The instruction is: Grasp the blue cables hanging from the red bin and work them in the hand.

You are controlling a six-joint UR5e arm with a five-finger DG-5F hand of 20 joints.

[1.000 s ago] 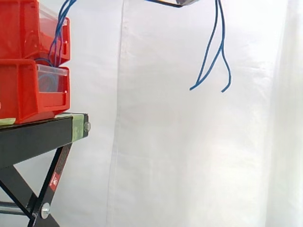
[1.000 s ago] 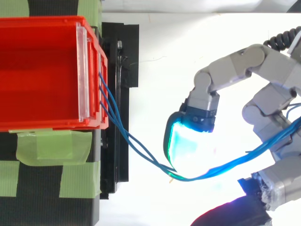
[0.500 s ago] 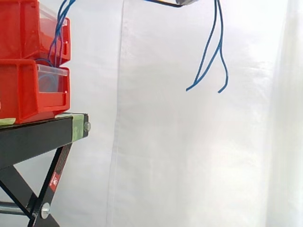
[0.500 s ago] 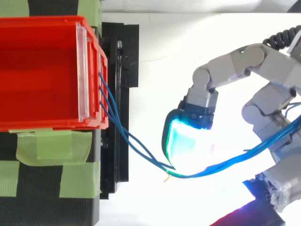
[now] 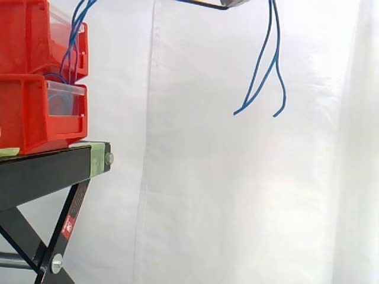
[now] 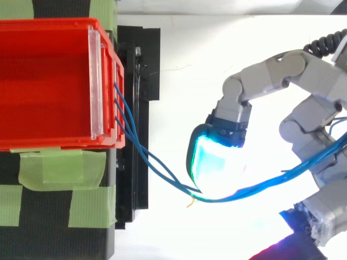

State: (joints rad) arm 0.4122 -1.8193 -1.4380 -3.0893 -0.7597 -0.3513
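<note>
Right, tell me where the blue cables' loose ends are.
Side view, upper right: the loose ends of the blue cables dangle before the white curtain, well right of the red bins.

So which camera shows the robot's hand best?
The top view: the hand reaches in from the right, fingers curled round the blue cables. The side view catches a sliver of it at the top edge.

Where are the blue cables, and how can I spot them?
Find the big red bin on the black stand. From its front edge, the blue cables stretch across the gap to the robot's grey hand, which holds them by its glowing cyan fingertip. They are the only thin blue lines; the bin is red, the stand black and green, the hand mostly grey.
</note>
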